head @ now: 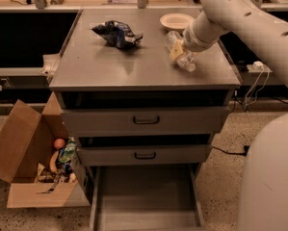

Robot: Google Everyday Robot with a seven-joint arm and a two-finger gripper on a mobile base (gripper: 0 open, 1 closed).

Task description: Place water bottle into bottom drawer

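The water bottle [187,61] is clear and ribbed and lies on its side on the grey cabinet top [134,64], near the right edge and just in front of the white bowl [176,20]. My gripper [177,50] comes in from the upper right on the white arm and sits on the bottle's middle, with a yellowish pad against it. The bottom drawer [146,196] is pulled out at floor level, and its flat grey floor is bare.
A crumpled dark blue snack bag [117,33] lies at the back middle of the cabinet top. The two upper drawers with black handles [146,121] are closed. An open cardboard box [32,172] with fruit and packets stands on the floor at the left. My white base [271,177] fills the lower right.
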